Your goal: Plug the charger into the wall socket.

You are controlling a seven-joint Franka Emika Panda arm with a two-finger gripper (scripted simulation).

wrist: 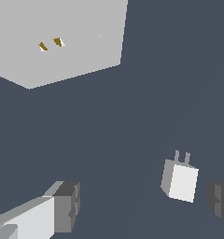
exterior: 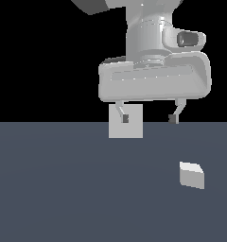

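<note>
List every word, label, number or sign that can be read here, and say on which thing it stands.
None can be read: the charger, the wall socket, the gripper and the floor are plain. The socket bears only two orange-brown slots.

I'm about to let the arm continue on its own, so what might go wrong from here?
1. The charger lies loose on the floor, well below and apart from the open gripper; closing now would grasp nothing.
2. Its prongs point slantwise, not squarely at the wall socket, so a skewed grasp could miss the small holes.
</note>
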